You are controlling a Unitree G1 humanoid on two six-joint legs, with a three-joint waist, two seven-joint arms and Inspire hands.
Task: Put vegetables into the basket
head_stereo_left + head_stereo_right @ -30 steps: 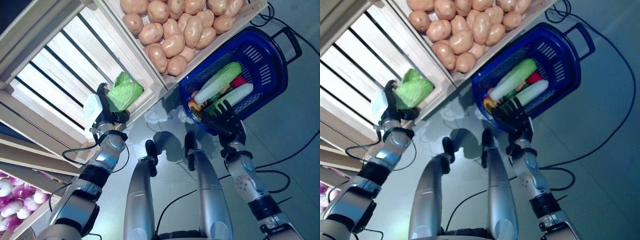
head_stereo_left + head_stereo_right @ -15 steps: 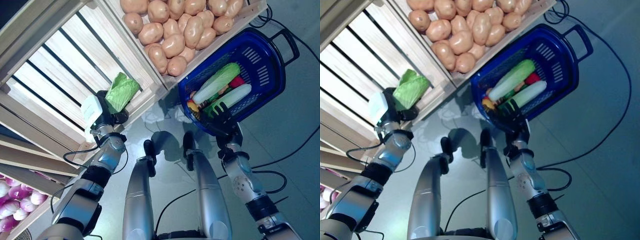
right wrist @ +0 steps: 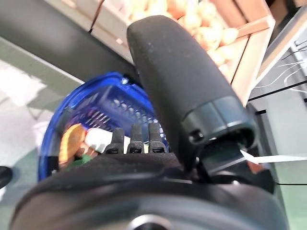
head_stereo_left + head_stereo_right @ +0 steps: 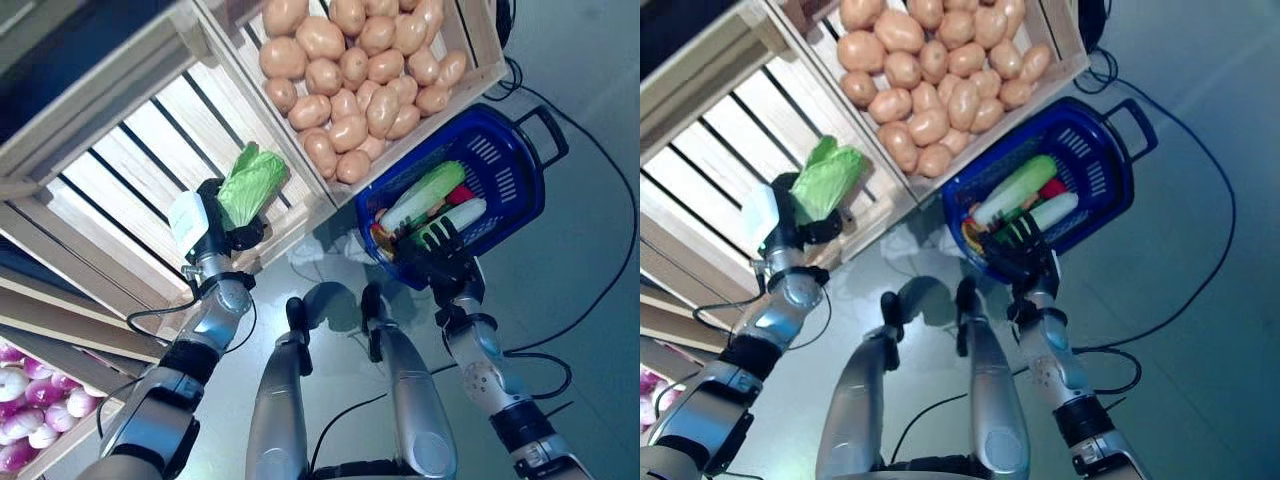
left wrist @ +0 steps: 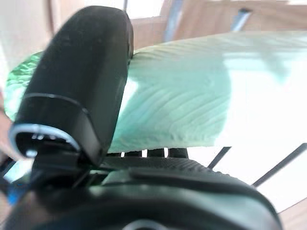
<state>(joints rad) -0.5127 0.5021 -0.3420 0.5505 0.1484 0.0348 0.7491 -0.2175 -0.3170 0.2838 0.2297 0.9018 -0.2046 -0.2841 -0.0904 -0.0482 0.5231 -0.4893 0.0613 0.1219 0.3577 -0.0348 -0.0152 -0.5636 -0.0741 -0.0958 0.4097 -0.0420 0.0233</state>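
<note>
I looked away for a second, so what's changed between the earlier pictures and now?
Both hands rose a little and the camera shifted. The left hand has closed its fingers round the cabbage, which has turned a little more upright in front of the slatted crate. The right hand stays at the blue basket's near rim. The potatoes and the basket's vegetables are unmoved.

Leafy green cabbage (image 4: 250, 183) above crate slats; blue basket (image 4: 520, 160) holds vegetables.

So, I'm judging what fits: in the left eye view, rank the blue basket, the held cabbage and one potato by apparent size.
1. blue basket
2. cabbage in the left hand
3. one potato
</note>
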